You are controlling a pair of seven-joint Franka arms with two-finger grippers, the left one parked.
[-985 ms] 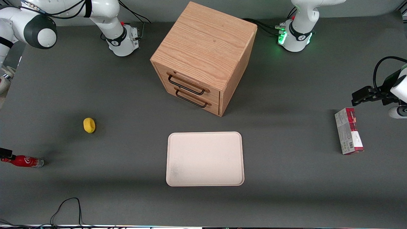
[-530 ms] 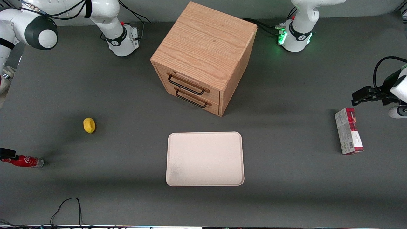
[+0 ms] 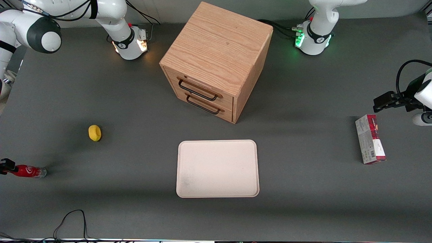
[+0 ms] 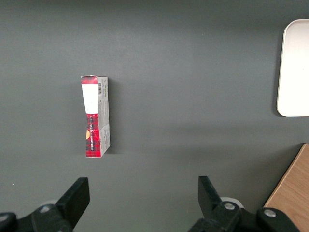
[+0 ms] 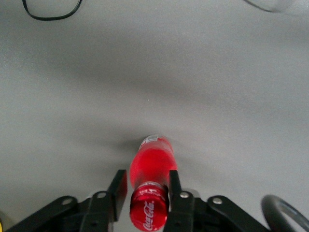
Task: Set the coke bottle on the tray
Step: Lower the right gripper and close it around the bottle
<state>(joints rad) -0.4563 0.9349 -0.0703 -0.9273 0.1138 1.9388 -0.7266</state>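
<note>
The coke bottle (image 3: 28, 171) stands upright on the grey table at the working arm's end, a small red bottle with a clear base. My gripper (image 3: 6, 166) is at the bottle's cap end, well above the table. In the right wrist view the gripper (image 5: 146, 176) straddles the neck of the coke bottle (image 5: 152, 166). One finger (image 5: 174, 181) touches the bottle, and a thin gap shows at the other finger (image 5: 118, 186), so the gripper is open. The cream tray (image 3: 217, 168) lies flat mid-table, far from the bottle.
A wooden two-drawer cabinet (image 3: 216, 60) stands farther from the front camera than the tray. A small yellow object (image 3: 95, 132) lies between bottle and cabinet. A red-and-white carton (image 3: 370, 139) lies toward the parked arm's end. A black cable (image 3: 71, 222) loops near the table's front edge.
The gripper has shifted slightly at the bottle's cap end. The bottle has stayed on the table. The working arm's base light now glows amber.
</note>
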